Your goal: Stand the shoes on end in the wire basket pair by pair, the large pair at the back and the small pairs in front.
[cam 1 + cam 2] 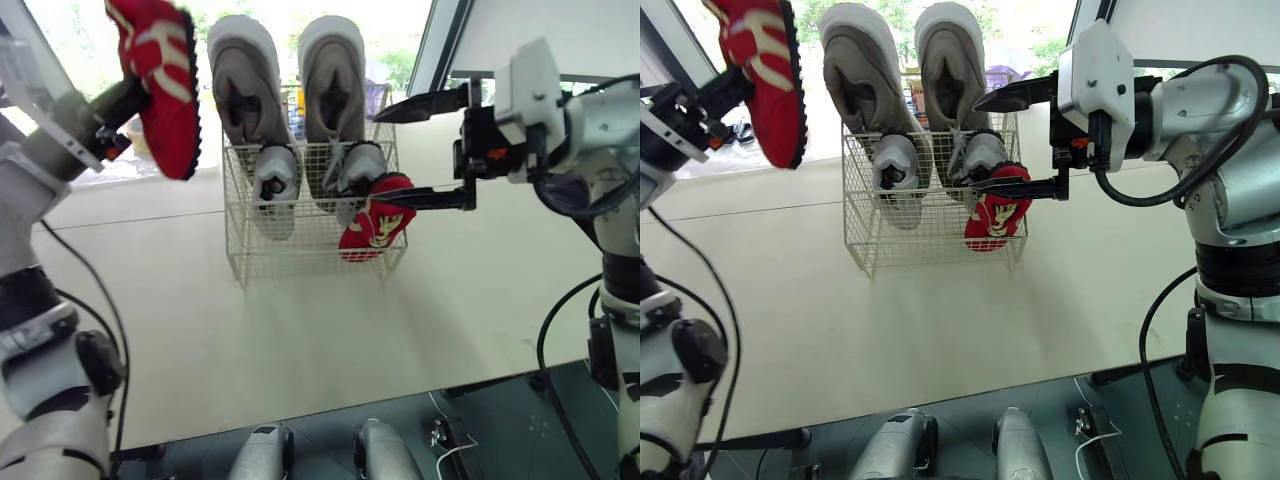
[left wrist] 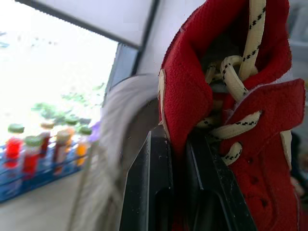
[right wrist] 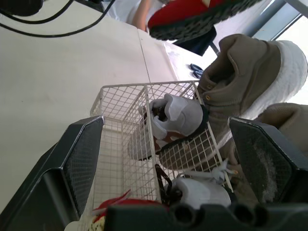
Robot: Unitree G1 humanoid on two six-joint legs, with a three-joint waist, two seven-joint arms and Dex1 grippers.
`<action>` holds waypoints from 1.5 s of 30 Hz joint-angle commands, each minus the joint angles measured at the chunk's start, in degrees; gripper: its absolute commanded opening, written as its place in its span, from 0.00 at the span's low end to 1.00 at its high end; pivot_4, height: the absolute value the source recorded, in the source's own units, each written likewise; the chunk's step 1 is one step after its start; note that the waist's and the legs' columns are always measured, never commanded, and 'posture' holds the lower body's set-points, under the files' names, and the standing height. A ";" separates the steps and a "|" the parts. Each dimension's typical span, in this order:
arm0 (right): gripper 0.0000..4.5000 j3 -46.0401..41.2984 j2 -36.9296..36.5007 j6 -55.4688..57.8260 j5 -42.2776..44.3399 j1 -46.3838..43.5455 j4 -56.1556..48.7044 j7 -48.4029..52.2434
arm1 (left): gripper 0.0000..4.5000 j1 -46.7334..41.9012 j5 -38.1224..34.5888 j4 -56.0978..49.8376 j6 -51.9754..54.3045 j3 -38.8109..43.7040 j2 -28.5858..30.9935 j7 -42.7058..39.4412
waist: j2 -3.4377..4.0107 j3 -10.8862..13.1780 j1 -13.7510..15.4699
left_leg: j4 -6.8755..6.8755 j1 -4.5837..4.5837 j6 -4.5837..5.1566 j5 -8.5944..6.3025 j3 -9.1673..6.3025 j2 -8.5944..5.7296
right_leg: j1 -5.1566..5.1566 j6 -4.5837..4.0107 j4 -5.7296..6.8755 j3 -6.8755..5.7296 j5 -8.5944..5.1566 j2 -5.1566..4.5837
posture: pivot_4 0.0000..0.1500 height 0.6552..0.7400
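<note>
A white wire basket (image 1: 300,255) stands on the pale table top. Two large tan shoes (image 1: 245,85) stand on end at its back. Two small grey shoes (image 1: 275,190) stand in front of them. A small red shoe (image 1: 375,225) leans tilted at the basket's front right corner; whether it is fully inside I cannot tell. My right gripper (image 1: 385,155) is open just above it, its lower finger (image 1: 430,198) against the shoe's top. High at the left, my left gripper (image 1: 120,115) is shut on the second red shoe (image 1: 165,80), pinching its collar (image 2: 185,120).
A dark mat (image 1: 500,420) with a white cable (image 1: 455,455) lies at the near edge. A bright window is behind the basket. A rack of coloured bottles (image 2: 43,149) appears in the left wrist view. Pale table top stretches around the basket.
</note>
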 commanded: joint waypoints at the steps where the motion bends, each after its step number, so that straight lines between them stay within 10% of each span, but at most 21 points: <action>1: 1.00 -0.16 0.22 -1.49 -1.07 -2.61 0.55 0.45 | 0.01 1.88 -2.97 -10.01 -1.23 -0.48 -1.22 6.84 | 0.03 0.00 -0.02 | -0.01 0.03 -0.01 0.01 0.00 0.00 | 0.00 0.00 0.02 0.02 0.00 0.01 | 1.00 1.00; 9: 1.00 1.05 1.90 -1.89 -2.42 -3.19 1.17 0.31 | 0.01 11.45 8.98 -24.96 -7.47 -16.40 1.07 13.62 | 0.04 -0.01 0.69 | 0.04 0.05 -0.04 0.03 0.00 -0.10 | 0.08 -0.01 -0.02 0.04 0.00 0.04 | 1.00 1.00; 23: 1.00 2.37 2.45 -1.16 -3.96 -3.34 1.84 0.95 | 0.01 28.42 33.85 -23.62 -47.66 -27.75 -16.62 17.00 | 0.13 -0.05 0.66 | -0.06 0.05 -0.02 0.02 0.04 -0.11 | 0.07 -0.02 -0.14 0.05 0.01 0.03 | 1.00 1.00; 45: 1.00 1.72 2.49 -1.59 -4.43 -1.18 1.35 0.04 | 0.01 36.96 53.02 -0.14 -87.91 -38.20 -32.20 26.50 | 0.15 -0.07 2.06 | 0.04 0.06 0.06 -0.02 0.04 -0.14 | 0.16 -0.04 -0.16 -0.02 0.02 -0.02 | 1.00 1.00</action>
